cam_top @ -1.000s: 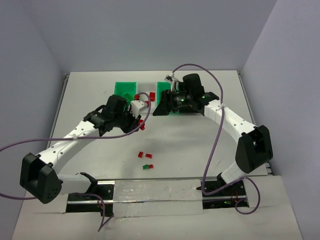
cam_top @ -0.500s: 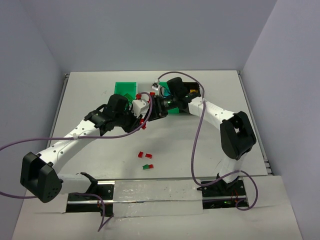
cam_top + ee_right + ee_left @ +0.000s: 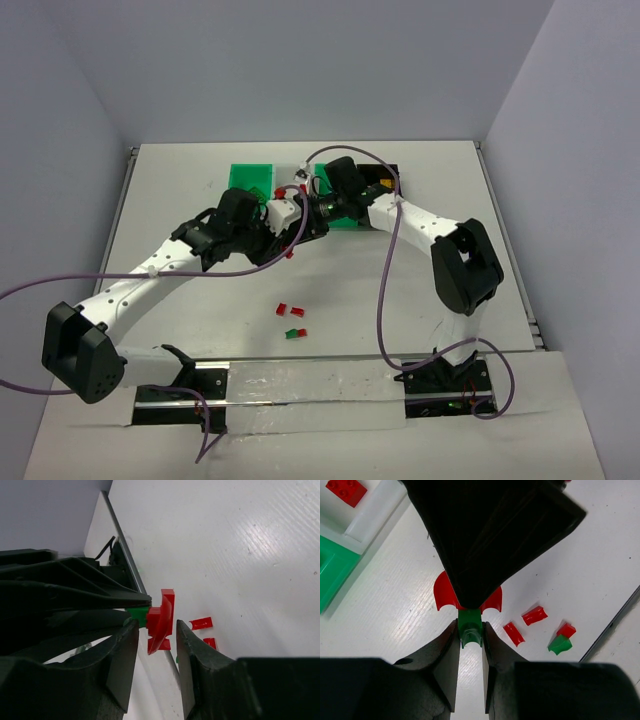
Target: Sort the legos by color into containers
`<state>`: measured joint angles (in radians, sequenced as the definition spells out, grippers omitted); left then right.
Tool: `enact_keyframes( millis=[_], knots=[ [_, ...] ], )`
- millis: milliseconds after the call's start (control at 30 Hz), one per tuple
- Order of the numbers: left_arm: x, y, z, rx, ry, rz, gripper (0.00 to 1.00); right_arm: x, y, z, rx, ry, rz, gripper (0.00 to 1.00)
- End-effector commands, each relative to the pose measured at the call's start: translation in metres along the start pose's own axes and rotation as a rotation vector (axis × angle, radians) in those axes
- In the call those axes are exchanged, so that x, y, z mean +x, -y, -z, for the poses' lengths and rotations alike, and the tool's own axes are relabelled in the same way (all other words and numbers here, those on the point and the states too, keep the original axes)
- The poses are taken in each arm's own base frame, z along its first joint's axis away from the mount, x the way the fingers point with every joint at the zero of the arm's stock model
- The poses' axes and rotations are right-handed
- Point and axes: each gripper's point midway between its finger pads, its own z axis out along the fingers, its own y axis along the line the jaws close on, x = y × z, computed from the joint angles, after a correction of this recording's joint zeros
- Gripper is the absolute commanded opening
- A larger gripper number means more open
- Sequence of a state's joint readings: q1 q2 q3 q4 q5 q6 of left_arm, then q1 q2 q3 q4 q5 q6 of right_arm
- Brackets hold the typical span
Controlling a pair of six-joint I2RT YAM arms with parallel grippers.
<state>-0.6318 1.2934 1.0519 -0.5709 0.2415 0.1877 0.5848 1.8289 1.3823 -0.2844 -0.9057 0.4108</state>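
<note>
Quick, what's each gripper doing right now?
Left gripper: closed on the green brick.
Right gripper: open, jaws straddling the red brick, not clamped.

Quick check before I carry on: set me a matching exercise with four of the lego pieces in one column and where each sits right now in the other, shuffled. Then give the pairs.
Pieces
A. green brick
B. red piece stuck on the green brick's end
C. red brick at the top left of the left wrist view
D. red-and-green pair

Places
1. lying in the white bin
2. lying on the table, untouched
3. clamped in the left gripper
4. between the fingers of the right gripper, a gap showing on one side

Pairs: A-3, B-4, C-1, D-2
</note>
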Motion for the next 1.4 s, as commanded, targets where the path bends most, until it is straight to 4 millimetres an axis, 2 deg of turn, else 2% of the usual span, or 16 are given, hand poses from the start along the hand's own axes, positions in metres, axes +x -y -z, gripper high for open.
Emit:
enact_keyframes(
  millis=[0,100,233,333,467,533,633,733,833,967,1067,1133,1167,1200,1300,1367],
  knots=[
    [-0.034,-0.003,0.007,-0.017,0.093,-0.036,0.0,-0.008,-0.012,-0.002,-0.012,0.002,0.048,0.42],
    [-0.035,-0.004,0.007,-0.02,0.095,-0.037,0.0,-0.005,-0.01,-0.003,-0.009,-0.008,0.044,0.39],
    [-0.035,-0.005,0.006,-0.026,0.094,-0.04,0.0,-0.005,-0.011,-0.003,-0.013,-0.008,0.05,0.2],
    [-0.033,-0.008,0.005,-0.042,0.088,-0.046,0.0,-0.006,-0.015,-0.002,-0.026,-0.008,0.054,0.0],
    [-0.034,-0.012,0.006,-0.065,0.09,-0.056,0.0,-0.01,-0.01,-0.001,0.019,0.012,0.059,0.0],
    [-0.036,-0.013,0.008,-0.071,0.092,-0.061,0.0,-0.011,-0.002,0.001,0.074,0.024,0.072,0.0],
    [-0.045,-0.014,0.016,-0.081,0.108,-0.069,0.0,-0.015,0.02,0.006,0.202,0.048,0.08,0.0],
    [-0.049,-0.02,0.022,-0.115,0.118,-0.077,0.0,-0.021,0.023,0.015,0.237,0.075,0.095,0.0],
    [-0.051,-0.04,0.024,-0.169,0.129,-0.066,0.0,-0.027,0.018,0.022,0.251,0.096,0.128,0.0],
    [-0.062,-0.086,0.025,-0.265,0.156,-0.011,0.0,-0.038,0.011,0.037,0.294,0.143,0.199,0.0],
    [-0.068,-0.149,0.019,-0.339,0.155,0.121,0.0,-0.048,0.012,0.053,0.377,0.193,0.269,0.0],
    [-0.072,-0.169,0.012,-0.354,0.146,0.159,0.0,-0.052,0.011,0.059,0.4,0.21,0.295,0.0],
    [-0.082,-0.185,0.011,-0.37,0.162,0.179,0.0,-0.055,0.009,0.063,0.415,0.222,0.313,0.0],
    [-0.075,-0.19,0.002,-0.37,0.143,0.198,0.02,-0.056,0.006,0.065,0.414,0.228,0.325,0.0],
    [-0.087,-0.219,-0.007,-0.412,0.166,0.229,0.08,-0.063,0.006,0.073,0.446,0.257,0.347,0.0],
    [-0.086,-0.231,-0.021,-0.41,0.16,0.263,0.18,-0.067,0.004,0.076,0.455,0.268,0.359,0.0]
  ],
)
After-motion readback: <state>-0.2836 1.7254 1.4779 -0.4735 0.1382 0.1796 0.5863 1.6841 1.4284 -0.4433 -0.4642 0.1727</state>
